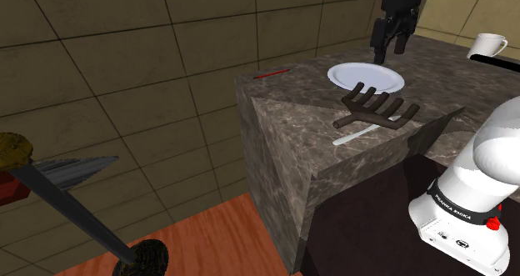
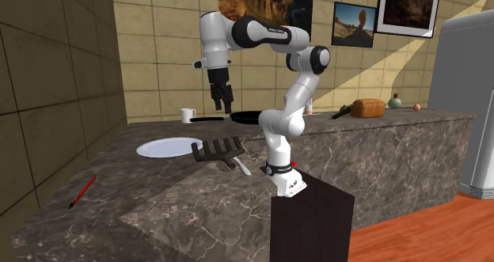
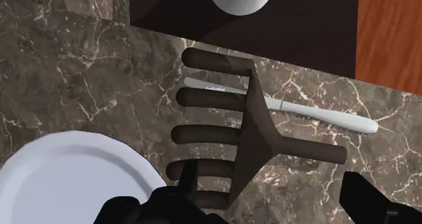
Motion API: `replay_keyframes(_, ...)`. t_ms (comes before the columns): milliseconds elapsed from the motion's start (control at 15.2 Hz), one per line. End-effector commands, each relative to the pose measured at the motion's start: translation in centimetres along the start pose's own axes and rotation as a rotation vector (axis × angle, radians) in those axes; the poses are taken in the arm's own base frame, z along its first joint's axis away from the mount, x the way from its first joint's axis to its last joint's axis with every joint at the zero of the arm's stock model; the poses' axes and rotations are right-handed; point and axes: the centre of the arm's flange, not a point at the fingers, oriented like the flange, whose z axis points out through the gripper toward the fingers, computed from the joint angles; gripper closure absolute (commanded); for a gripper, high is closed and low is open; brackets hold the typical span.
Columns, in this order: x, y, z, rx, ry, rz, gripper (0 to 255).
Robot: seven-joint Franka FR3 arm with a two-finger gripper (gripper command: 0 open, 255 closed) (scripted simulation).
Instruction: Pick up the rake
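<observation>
Wrist view: the gripper hangs released, its 2 fingers wide apart, straight above the dark rake. The rake lies flat on the marble counter, just beside the white plate. Its crossbar runs across the fingers' closing line, so a plain descent looks right.

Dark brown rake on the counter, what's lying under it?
A slim pale utensil crosses under the crossbar of the dark brown rake, on the marble counter. The stretch beneath the bar is hidden.

Dark brown rake — white plate — brown-grey white-veined marble counter.
</observation>
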Motion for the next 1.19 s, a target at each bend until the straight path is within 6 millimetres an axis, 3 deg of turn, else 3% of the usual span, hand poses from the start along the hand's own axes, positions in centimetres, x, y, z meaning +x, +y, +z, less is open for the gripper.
replay_keyframes(0, 0.0, 0.0, 0.0, 0.0, 0.0, 0.0, 0)
replay_keyframes(396, 1.9, -2.5, 6.8, -0.003, 0.072, -0.81, 0)
replay_keyframes(726, 1.9, -5.2, 12.3, -0.005, 0.132, -1.477, 0)
replay_keyframes(1122, 2.4, -5.3, 15.4, -0.005, 0.132, -1.477, 0)
